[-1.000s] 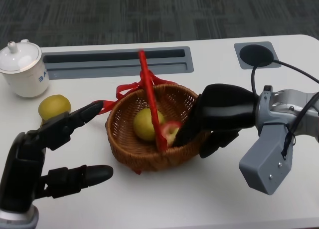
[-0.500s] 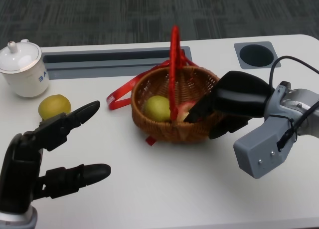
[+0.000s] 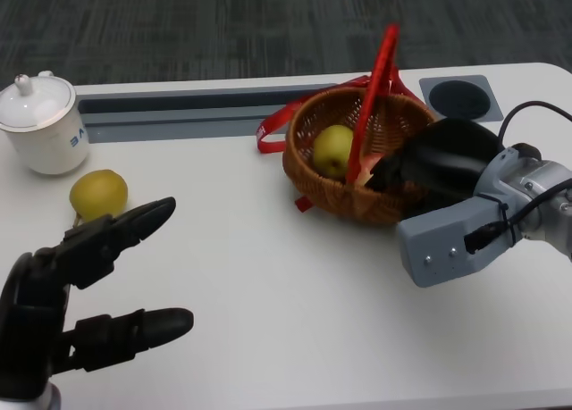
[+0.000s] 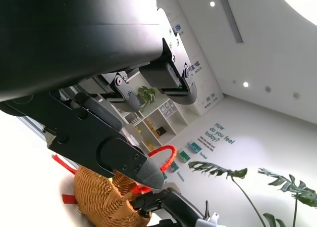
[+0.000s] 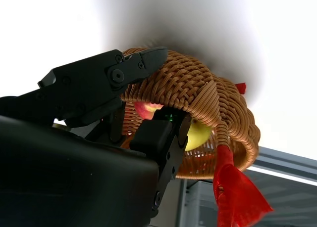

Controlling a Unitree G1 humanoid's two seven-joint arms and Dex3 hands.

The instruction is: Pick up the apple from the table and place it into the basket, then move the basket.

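Note:
The wicker basket (image 3: pixel 338 193) with a red handle (image 3: pixel 374 88) stands at the back right of the table. It holds a red apple (image 3: pixel 368 168) and a yellow-green fruit (image 3: pixel 332 149). My right hand (image 3: pixel 444 158) grips the basket's near right rim. In the right wrist view its fingers (image 5: pixel 101 81) lie over the woven wall (image 5: pixel 198 88), with the apple (image 5: pixel 146 109) just inside. My left hand (image 3: pixel 80 289) hovers at the front left with its fingers spread, holding nothing. The left wrist view shows the basket (image 4: pixel 99 193) at its bottom edge.
A yellow fruit (image 3: pixel 98 193) lies on the table just beyond my left hand. A white lidded cup (image 3: pixel 43 124) stands at the back left. A long recessed slot (image 3: pixel 179 106) and a round port (image 3: pixel 461 96) run along the far edge.
My right hand has moved the basket to the right and toward the far edge, with both fruits inside. The red handle now leans right. My left hand has barely shifted.

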